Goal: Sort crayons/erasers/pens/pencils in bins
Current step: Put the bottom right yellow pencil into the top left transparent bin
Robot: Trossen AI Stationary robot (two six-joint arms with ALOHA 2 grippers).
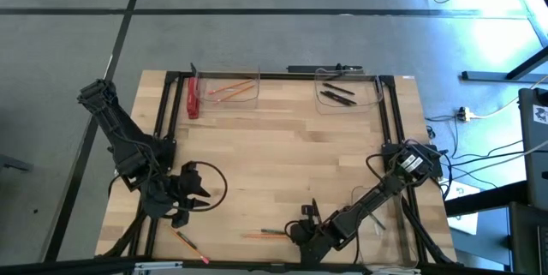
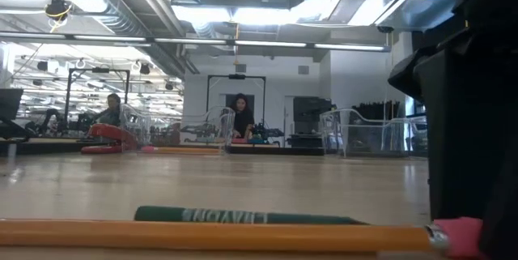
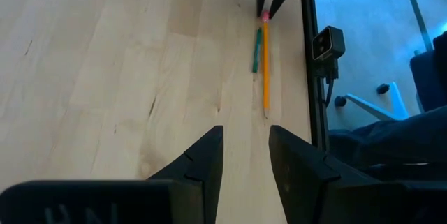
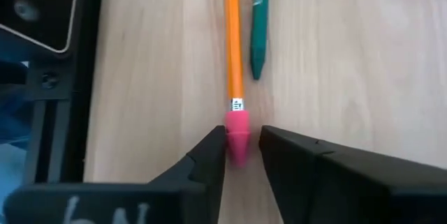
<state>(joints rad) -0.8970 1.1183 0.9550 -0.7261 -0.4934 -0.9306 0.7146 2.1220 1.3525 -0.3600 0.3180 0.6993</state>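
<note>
Two fingers of the right tool (image 4: 242, 155) flank a pencil's (image 4: 233, 49) pink eraser end at the surface's (image 1: 282, 155) near edge, not clearly clamped. Beside it lies a green crayon (image 4: 259, 21). Left tool (image 3: 244, 161) hovers open, empty.

An orange pencil (image 4: 233, 42) with a pink eraser end lies flat near the table's front edge, just beside and parallel to a green crayon (image 4: 259, 21), its eraser tip between the right gripper (image 4: 242, 155)'s two dark fingers. Another orange pencil (image 1: 187, 242) lies slanted at the front left corner of the table. At the back edge stand two clear bins: the left bin (image 1: 254, 93) holds a few orange pencils (image 1: 224, 91) lying flat, with a red bar at its outer side, and the right bin (image 1: 377, 93) holds black pens (image 1: 337, 95) lying slanted.
</note>
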